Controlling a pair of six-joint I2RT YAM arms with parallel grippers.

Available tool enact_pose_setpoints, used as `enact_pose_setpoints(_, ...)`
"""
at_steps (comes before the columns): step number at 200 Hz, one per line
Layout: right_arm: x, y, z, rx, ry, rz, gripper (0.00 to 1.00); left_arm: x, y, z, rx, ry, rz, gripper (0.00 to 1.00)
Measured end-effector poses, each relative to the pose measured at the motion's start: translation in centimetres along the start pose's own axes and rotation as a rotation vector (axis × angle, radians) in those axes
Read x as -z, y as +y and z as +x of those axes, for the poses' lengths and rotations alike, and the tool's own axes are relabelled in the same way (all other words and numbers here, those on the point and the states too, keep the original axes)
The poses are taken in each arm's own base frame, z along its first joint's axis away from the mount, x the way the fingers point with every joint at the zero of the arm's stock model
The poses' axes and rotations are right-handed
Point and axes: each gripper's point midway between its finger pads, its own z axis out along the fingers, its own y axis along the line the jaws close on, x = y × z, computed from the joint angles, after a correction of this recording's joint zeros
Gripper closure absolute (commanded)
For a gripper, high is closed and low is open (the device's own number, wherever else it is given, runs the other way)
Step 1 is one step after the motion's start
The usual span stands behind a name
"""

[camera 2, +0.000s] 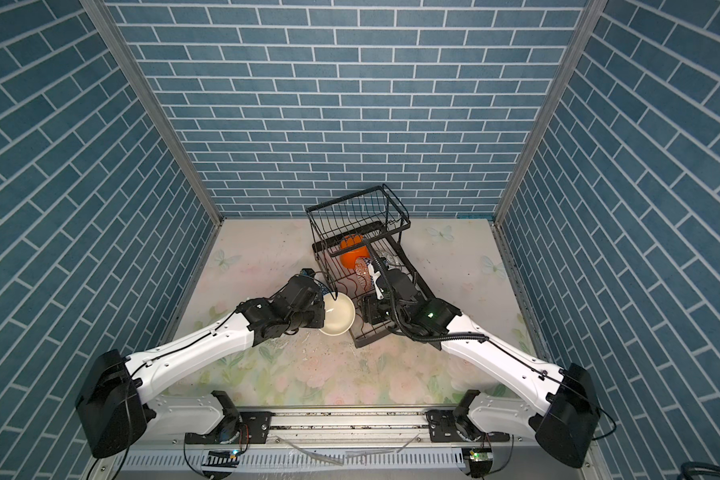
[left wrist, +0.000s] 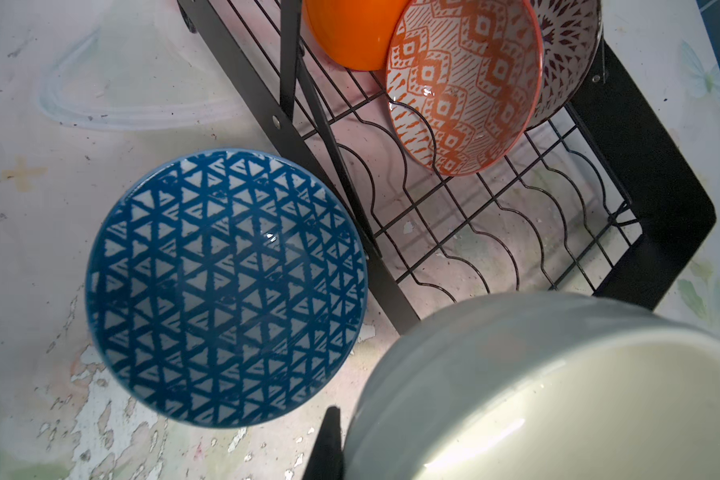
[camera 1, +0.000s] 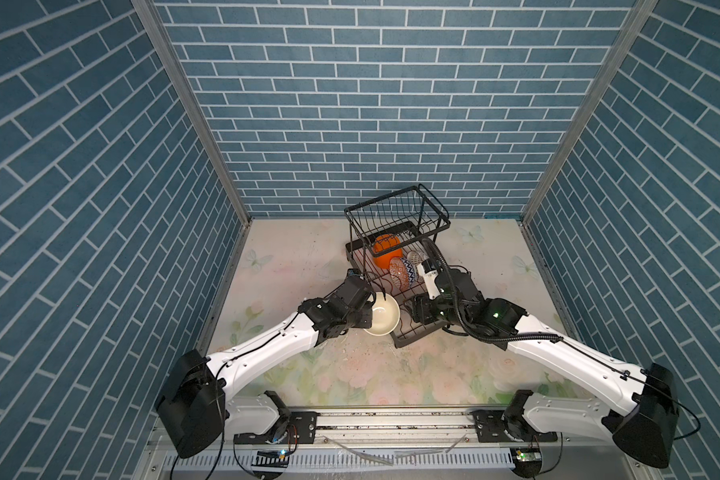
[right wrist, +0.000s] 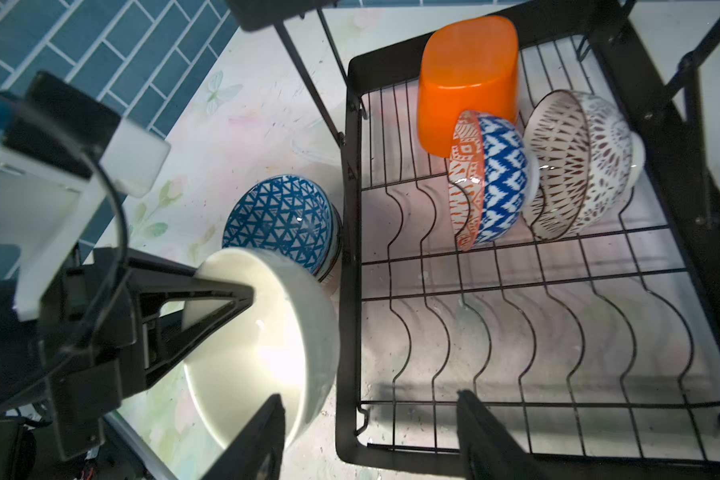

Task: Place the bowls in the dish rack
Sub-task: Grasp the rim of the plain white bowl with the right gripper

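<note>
My left gripper point(camera 1: 370, 308) is shut on the rim of the plain cream bowl point(camera 1: 383, 320) point(right wrist: 267, 345). One finger point(right wrist: 229, 297) is inside the bowl and the other finger point(left wrist: 329, 444) is against its outer wall. The bowl hangs tilted beside the near left corner of the black wire dish rack point(camera 1: 408, 341) point(right wrist: 347, 291). My right gripper point(right wrist: 368, 399) stands open over the near end of the lower tray, holding nothing. Farther back in the tray lean the orange bowl point(right wrist: 466, 83), a patterned bowl point(right wrist: 499, 178), orange-red inside and blue outside, and a brown patterned bowl point(right wrist: 574, 166).
A blue triangle-patterned bowl point(left wrist: 225, 286) point(right wrist: 279, 220) sits upright on the floral table, touching the rack's left side. The raised basket point(camera 1: 395, 208) stands at the rack's far end. Wavy dividers point(right wrist: 558, 332) fill the near tray. Blue brick walls enclose the table.
</note>
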Motion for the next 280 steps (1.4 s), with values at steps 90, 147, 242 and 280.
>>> enact_pose_setpoints(90,-3.0,0.7,1.0,-0.012,0.069,0.027,0.56,-0.5,0.1,0.3,-0.01,0.015,-0.012,1.0)
enact_pose_setpoints(147,-4.4,1.1,1.6,-0.007,0.093,0.035,0.65,-0.5,0.1,0.3,-0.009,0.015,-0.011,1.0)
enact_pose_setpoints(242,-5.5,1.3,1.3,-0.023,0.076,0.06,0.83,-0.4,0.1,0.1,0.008,0.004,-0.011,1.0)
enact_pose_setpoints(280,-6.1,1.1,1.6,0.013,0.084,0.084,0.95,-0.5,0.3,0.0,0.007,-0.006,-0.023,0.96)
